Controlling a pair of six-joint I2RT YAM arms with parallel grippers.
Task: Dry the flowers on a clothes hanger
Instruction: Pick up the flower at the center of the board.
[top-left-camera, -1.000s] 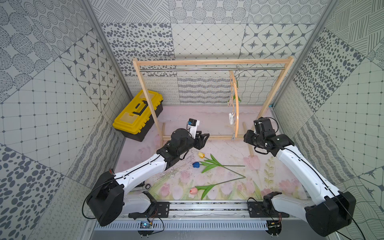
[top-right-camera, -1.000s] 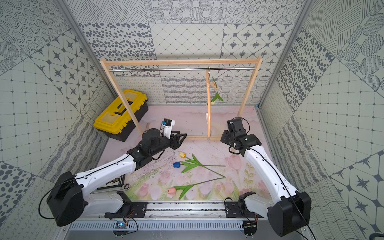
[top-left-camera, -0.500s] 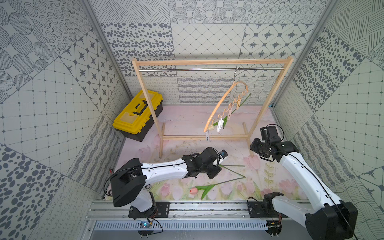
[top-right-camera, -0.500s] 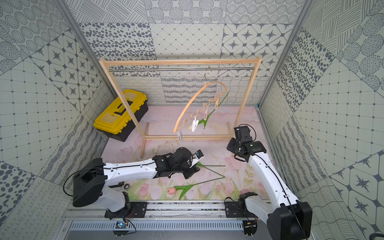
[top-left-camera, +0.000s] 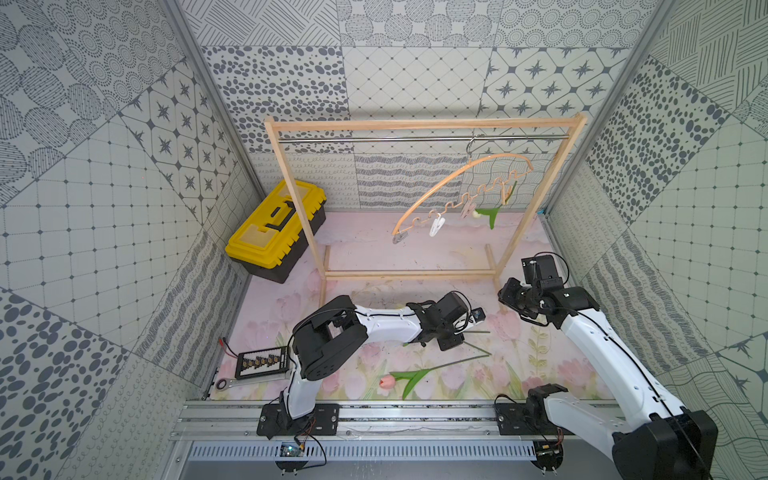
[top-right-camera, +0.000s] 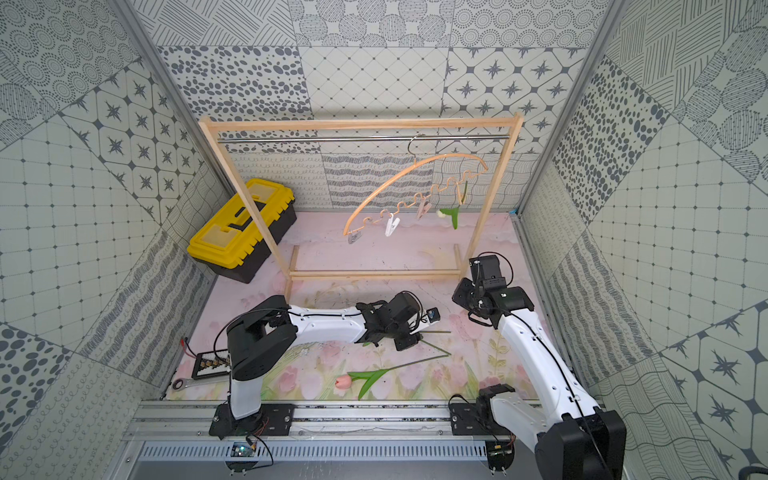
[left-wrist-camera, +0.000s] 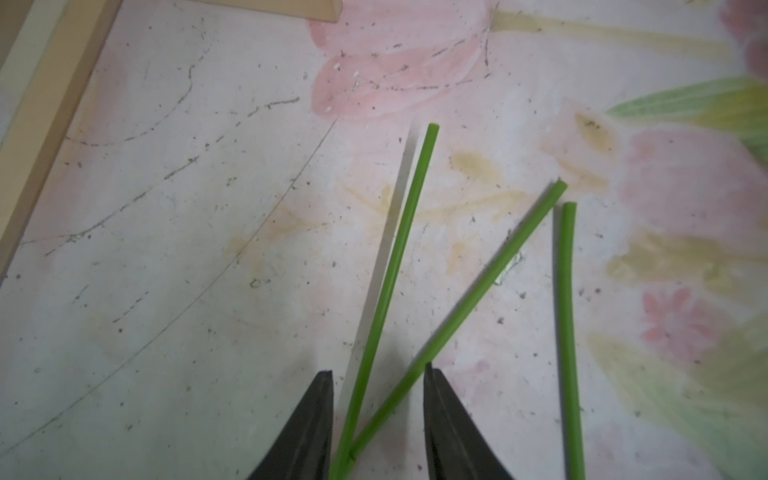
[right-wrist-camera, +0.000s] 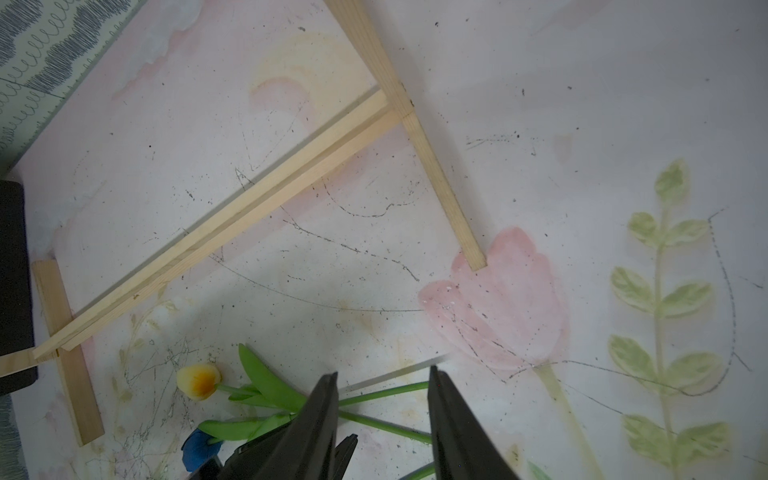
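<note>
Hanger (top-left-camera: 473, 162) aslant on rail (top-left-camera: 415, 139) (hook (top-left-camera: 468, 147) uppermost)

I have open mat (top-left-camera: 374, 249) beyond the low crossbar (top-left-camera: 409, 274) of the light wooden rack frame (top-left-camera: 292, 187). The yellow-and-black plastic toolbox (top-left-camera: 274, 224) blocks the far left. My white left arm (top-left-camera: 386, 328) lies across the middle, over thin green stems (left-wrist-camera: 389, 282) that seem crossed.
</note>
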